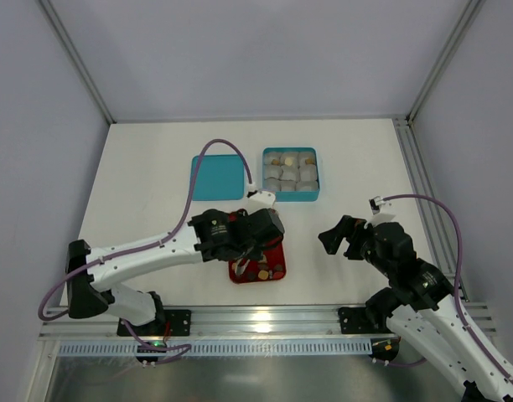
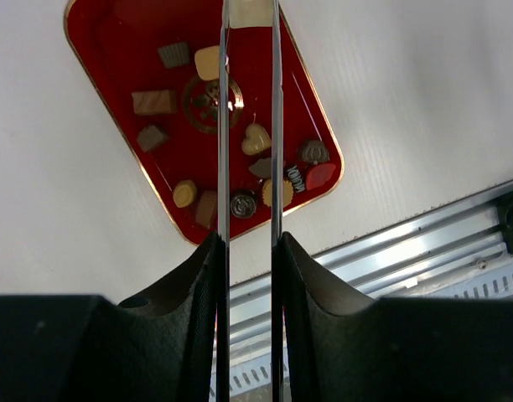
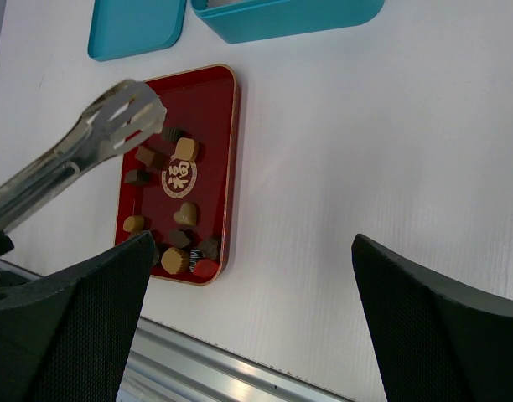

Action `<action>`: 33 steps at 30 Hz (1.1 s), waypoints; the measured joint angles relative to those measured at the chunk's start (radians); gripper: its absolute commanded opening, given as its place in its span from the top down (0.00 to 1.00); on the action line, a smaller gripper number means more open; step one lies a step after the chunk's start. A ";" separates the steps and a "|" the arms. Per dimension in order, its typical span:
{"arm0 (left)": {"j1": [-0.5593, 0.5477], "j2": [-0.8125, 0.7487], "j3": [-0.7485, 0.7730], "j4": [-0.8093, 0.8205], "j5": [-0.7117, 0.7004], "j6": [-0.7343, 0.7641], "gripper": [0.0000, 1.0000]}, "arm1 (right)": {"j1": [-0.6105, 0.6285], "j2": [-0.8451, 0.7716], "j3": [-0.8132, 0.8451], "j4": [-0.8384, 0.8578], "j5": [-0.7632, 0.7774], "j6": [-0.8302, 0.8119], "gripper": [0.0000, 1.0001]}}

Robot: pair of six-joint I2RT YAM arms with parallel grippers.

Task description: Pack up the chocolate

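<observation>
The left end effector (image 2: pixel 248 244) is clamped on the tongs (image 3: pixel 114 121), whose blades are held slightly apart above the red tray (image 3: pixel 213 126). The chocolate (image 3: pixel 186 213) is scattered loose on that tray. From the tray, the teal lid (image 1: pixel 217 176) is found on the tabletop (image 1: pixel 147 167) at eleven o'clock and the teal box (image 1: pixel 290 198) of paper cups (image 1: pixel 288 174) at one o'clock; its far row seems to be filled. The right end effector (image 3: pixel 252 251) is held wide apart, empty, at three o'clock. A small piece could be pinched off-centre and flicked from the tray, or dropped in transit, since little grip is likely given by smooth blades
</observation>
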 measured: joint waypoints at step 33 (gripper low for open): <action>0.424 0.556 0.515 0.150 0.098 0.422 0.69 | 0.000 -0.041 0.000 -0.034 0.001 0.002 0.00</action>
